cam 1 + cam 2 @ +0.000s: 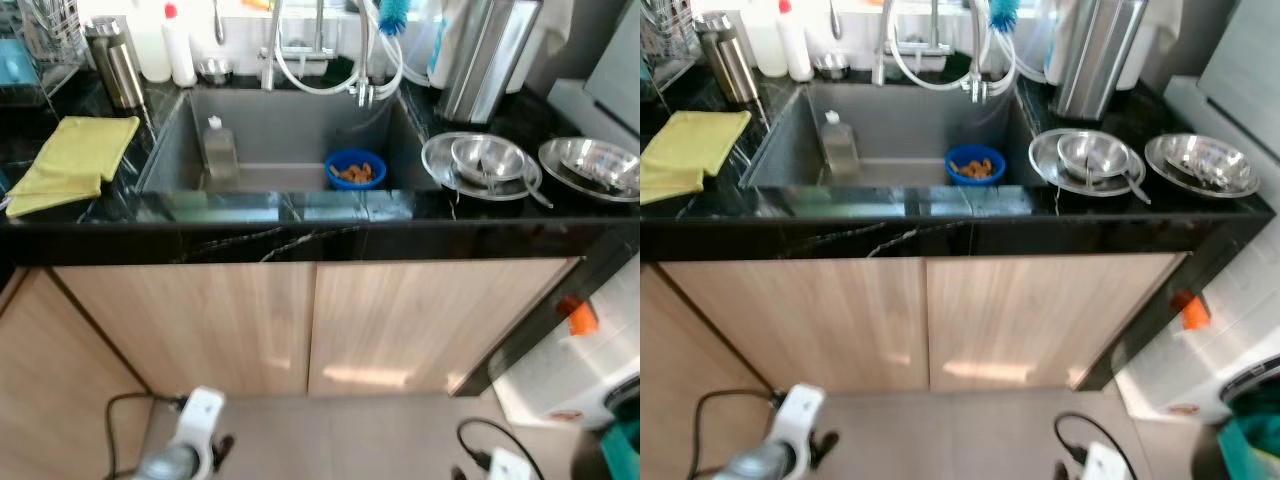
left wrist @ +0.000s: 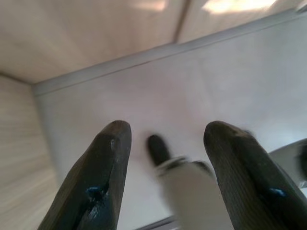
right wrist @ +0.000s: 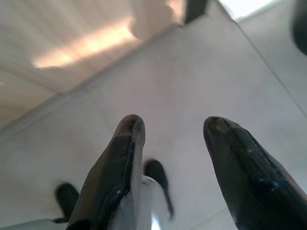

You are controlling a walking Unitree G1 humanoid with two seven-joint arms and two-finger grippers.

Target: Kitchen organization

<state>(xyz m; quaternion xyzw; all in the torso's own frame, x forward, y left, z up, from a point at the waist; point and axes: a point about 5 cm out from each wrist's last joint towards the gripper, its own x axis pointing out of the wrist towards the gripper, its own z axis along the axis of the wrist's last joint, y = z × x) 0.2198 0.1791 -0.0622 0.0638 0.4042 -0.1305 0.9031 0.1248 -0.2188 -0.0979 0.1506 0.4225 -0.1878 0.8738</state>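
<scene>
A grey sink [image 1: 290, 120] is set in the black marble counter [image 1: 300, 240] ahead of me. In it are a blue bowl [image 1: 355, 170] holding orange scraps and a clear soap bottle [image 1: 219, 150]. A yellow cloth [image 1: 75, 160] lies on the counter to the left. To the right, a steel bowl with a spoon rests on a steel plate [image 1: 487, 160], beside another steel dish [image 1: 590, 165]. Both arms hang low near the floor in front of the cabinet. My left gripper [image 2: 168, 129] is open and holds nothing. My right gripper [image 3: 173, 122] is open too, with nothing between its fingers.
A steel flask [image 1: 118, 65], a white bottle with a red cap [image 1: 179, 48], the faucet [image 1: 320, 50] and a tall steel canister [image 1: 480, 60] line the back. Wooden cabinet doors [image 1: 310, 320] stand shut below. A white appliance [image 1: 590, 370] sits at the lower right.
</scene>
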